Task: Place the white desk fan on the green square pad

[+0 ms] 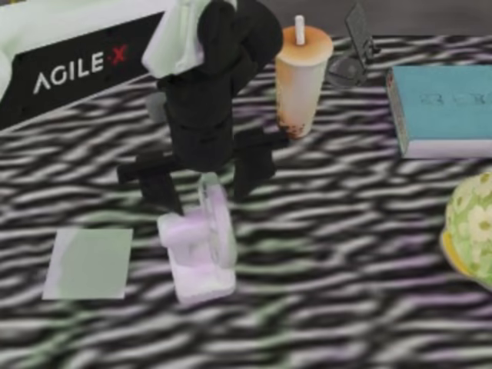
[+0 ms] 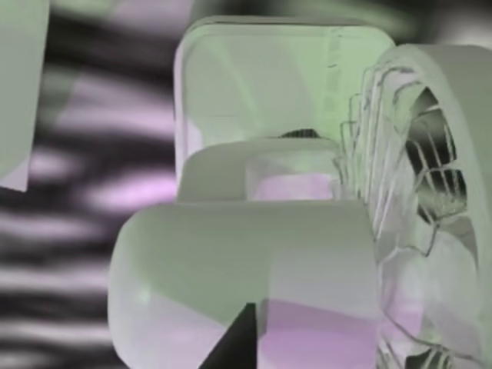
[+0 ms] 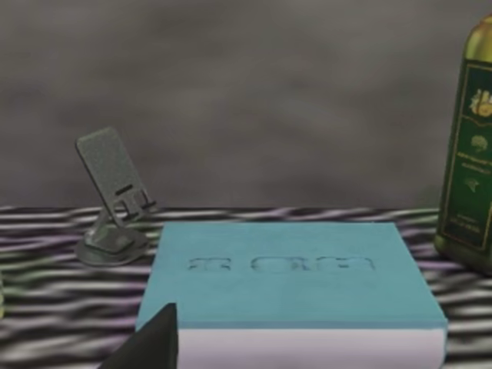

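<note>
Centrally in the top view, the left arm reaches down from the upper middle of the frame, its left tool [image 1: 206, 192] poised directly above the white desk fan [image 1: 201, 250]. The 2 dark fingers [image 1: 163, 188] are spread wide, 1 at each side of the fan's ring guard; contact with the fan cannot be told. The fan stands on the striped black-and-white bench [image 1: 346, 292], just left of the frame's centre, ring guard toward the upper right and rectangular base toward the lower edge. The green square pad [image 1: 90, 263] lies flat at the lower left of the frame, near the fan but not touching it. In the left wrist view the fan's motor housing and base [image 2: 246, 254] fill the frame at close range, with a corner of the pad [image 2: 19, 84] showing.

Elsewhere in the top view: an orange-white cup with a straw [image 1: 303, 77] stands at upper centre, a grey phone stand [image 1: 352, 54] just to its right, a teal book [image 1: 442, 108] at the upper right edge, and a flowered green object [image 1: 473, 227] at the right edge.

The right arm is outside the top view; its wrist view faces the book, the phone stand and a dark green bottle [image 3: 469, 154], and whether the right tool [image 3: 154, 342] is spread or pressed together cannot be told.
</note>
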Tool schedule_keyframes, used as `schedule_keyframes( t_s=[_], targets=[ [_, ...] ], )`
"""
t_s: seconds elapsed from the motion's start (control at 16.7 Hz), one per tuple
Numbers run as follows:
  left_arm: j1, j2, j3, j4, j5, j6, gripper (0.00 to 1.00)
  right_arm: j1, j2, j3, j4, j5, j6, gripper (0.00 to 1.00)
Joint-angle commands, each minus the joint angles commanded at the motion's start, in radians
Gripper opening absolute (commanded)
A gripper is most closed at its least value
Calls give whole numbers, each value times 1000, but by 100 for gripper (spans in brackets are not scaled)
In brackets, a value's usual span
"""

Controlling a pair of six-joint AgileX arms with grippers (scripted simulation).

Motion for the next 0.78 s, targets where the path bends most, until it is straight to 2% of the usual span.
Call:
schedule_keyframes(
  t_s=[0.36,0.78],
  targets=[
    [0,0,0,0,0,0,2,0,0,0,0,0,0,100],
    [0,0,0,0,0,0,0,0,0,0,0,0,0,100]
  ],
)
